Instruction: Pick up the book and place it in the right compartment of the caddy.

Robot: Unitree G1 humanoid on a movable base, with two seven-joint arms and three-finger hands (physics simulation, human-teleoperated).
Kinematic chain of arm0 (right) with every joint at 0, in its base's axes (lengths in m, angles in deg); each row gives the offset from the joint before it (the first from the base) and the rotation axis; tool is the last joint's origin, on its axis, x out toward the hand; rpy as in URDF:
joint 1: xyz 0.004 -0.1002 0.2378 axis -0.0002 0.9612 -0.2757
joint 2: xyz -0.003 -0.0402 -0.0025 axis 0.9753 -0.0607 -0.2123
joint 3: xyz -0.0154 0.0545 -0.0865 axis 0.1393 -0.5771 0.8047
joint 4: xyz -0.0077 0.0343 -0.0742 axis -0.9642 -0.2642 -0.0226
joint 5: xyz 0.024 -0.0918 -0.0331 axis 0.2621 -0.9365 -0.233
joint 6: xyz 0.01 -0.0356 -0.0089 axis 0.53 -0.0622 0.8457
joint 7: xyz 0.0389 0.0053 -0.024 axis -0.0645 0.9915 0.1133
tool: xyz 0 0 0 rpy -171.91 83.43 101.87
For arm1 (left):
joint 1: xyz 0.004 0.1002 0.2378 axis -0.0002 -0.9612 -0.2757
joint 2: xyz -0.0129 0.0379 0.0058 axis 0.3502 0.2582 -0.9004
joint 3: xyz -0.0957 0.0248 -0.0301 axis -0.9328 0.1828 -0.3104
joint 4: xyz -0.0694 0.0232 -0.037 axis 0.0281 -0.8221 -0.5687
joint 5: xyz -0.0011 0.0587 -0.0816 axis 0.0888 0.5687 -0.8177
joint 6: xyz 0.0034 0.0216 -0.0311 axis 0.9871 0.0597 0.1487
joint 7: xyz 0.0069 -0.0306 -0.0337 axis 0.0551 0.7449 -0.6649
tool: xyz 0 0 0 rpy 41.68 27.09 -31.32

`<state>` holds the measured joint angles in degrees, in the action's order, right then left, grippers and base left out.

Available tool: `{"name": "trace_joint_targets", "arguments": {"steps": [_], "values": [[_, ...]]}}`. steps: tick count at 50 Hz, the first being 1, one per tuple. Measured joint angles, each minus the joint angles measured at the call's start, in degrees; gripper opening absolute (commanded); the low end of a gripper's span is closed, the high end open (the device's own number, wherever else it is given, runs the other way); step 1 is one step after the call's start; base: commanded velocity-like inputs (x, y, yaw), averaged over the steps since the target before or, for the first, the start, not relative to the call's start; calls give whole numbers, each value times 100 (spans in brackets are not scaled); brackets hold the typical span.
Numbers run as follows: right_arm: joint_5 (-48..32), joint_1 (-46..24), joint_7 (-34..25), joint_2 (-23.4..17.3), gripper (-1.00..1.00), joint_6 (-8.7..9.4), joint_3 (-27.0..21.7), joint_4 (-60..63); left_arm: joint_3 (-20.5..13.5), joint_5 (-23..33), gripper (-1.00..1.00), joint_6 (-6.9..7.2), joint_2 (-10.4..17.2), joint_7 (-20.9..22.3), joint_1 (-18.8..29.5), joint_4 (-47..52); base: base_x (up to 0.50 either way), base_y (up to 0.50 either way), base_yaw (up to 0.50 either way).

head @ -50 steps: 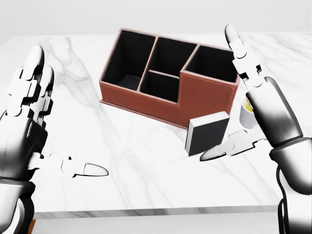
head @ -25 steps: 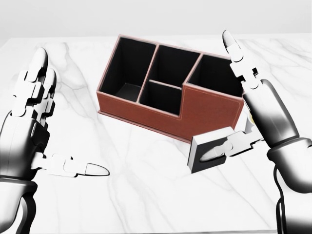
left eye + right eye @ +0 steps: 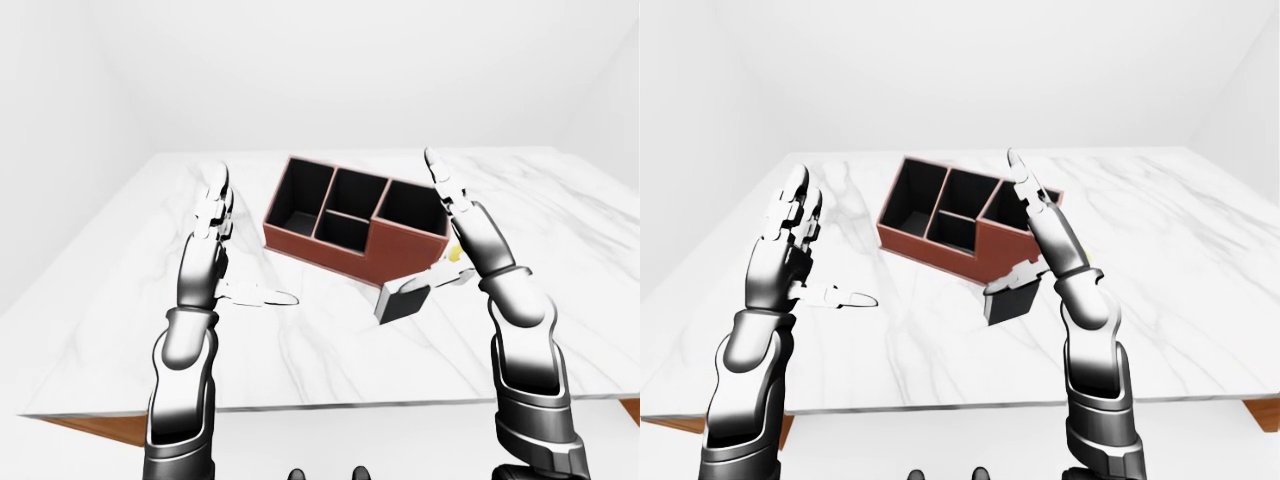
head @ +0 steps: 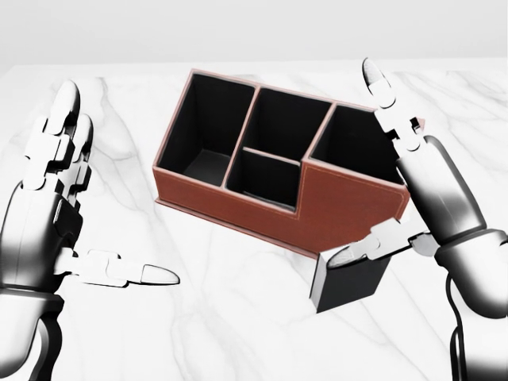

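the book [image 4: 351,282] stands on the marble table [image 4: 238,309], just beside the near wall of the caddy [image 4: 278,163], below its right compartment [image 4: 361,143] in the head view. the right hand [image 4: 401,186] is open, its thumb hovering above the book's top edge, long fingers raised. the left hand [image 4: 59,198] hangs open, well apart. judging by this, nothing is done yet: gripping, lifting and placing all remain.

The head view looks steeply down from close above the marble table [image 4: 238,317], the caddy [image 4: 349,198] filling its middle. The two eye views sit farther off and level out more, taking in both arms, the table's near edge and the white walls beyond, sharing nearly one picture.
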<state>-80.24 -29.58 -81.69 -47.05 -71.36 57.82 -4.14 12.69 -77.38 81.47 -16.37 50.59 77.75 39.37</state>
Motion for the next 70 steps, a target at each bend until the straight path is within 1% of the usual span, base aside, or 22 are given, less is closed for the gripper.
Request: {"name": "trace_joint_targets", "arguments": {"steps": [30,38,39,43,47,49,55,59,64,70], "values": [[-70,78,-107,18,100,0,11,71,-15,31,100,0,-6,-71,-49,16,17,0,0],[-89,147,-92,40,100,-3,20,105,-14,41,100,0,-10,-85,-57,-12,3,0,0],[-92,152,-80,43,100,-18,19,122,-14,42,100,0,-10,-86,-58,-15,0,0,0],[-214,150,70,32,100,-292,21,153,-13,44,100,0,-13,-91,-65,-15,0,0,0],[-448,145,272,15,100,-728,31,192,-11,43,100,0,-16,-93,-76,-2,0,0,0],[-595,155,364,9,100,-983,40,228,-10,40,100,0,-19,-93,-83,9,0,0,0],[-1100,242,567,19,100,-1000,88,382,-13,25,100,0,-24,-86,-111,47,0,0,0],[-1407,340,591,45,100,-1000,124,521,-22,9,100,0,-25,-80,-131,70,0,0,0],[-1717,484,512,78,100,-1000,169,728,-37,-15,100,0,-26,-69,-165,116,0,0,0],[-1975,688,257,138,100,-1000,237,1000,-63,-48,100,0,-28,-49,-233,192,0,0,0]]}}
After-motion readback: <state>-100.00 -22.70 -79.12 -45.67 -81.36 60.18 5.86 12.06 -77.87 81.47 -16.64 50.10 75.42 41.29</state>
